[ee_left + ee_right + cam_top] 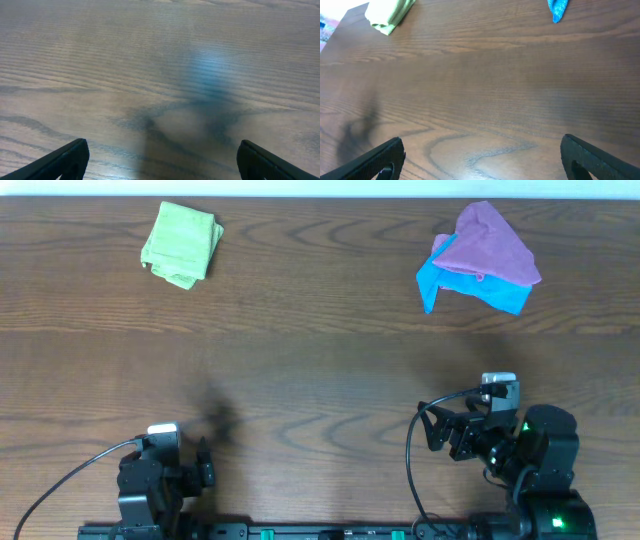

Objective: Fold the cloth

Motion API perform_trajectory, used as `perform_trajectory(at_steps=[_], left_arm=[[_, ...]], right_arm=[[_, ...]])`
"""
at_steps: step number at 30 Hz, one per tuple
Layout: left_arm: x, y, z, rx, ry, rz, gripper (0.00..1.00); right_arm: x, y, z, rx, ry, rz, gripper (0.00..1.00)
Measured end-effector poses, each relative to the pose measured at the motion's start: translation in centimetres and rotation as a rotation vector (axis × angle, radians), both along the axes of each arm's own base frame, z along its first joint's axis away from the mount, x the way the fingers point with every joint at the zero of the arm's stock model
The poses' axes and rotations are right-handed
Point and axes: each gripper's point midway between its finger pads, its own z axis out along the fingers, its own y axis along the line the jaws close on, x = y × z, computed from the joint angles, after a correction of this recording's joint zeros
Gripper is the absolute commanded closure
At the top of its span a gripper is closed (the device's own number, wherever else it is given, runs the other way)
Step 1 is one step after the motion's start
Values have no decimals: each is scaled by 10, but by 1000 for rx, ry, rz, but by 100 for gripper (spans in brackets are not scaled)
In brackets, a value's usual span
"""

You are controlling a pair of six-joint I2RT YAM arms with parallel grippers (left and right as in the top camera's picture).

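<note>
The lime-green cloth is in view. It lies folded into a small thick pad [182, 244] at the far left of the table; it also shows in the right wrist view [390, 12]. My left gripper [205, 465] is open and empty over bare wood near the front edge [162, 160]. My right gripper [440, 430] is open and empty over bare wood at the front right [482, 157]. Both are far from any fabric.
A crumpled purple cloth [490, 242] lies on a blue cloth [440, 285] at the far right; the blue one's tip shows in the right wrist view [557, 10]. The dark wooden table [320, 360] ends at a white wall at the back.
</note>
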Motion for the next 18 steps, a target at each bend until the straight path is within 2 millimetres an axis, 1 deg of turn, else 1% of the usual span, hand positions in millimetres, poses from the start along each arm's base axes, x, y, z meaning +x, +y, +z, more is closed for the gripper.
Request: perform_trajectory(at_steps=[14, 18], left_arm=[[0, 0, 0, 0, 0, 0, 5], [0, 0, 0, 0, 0, 0, 5]], right_arm=[[-1, 0, -1, 0, 3, -1, 1], [1, -9, -1, -35, -6, -44, 1]])
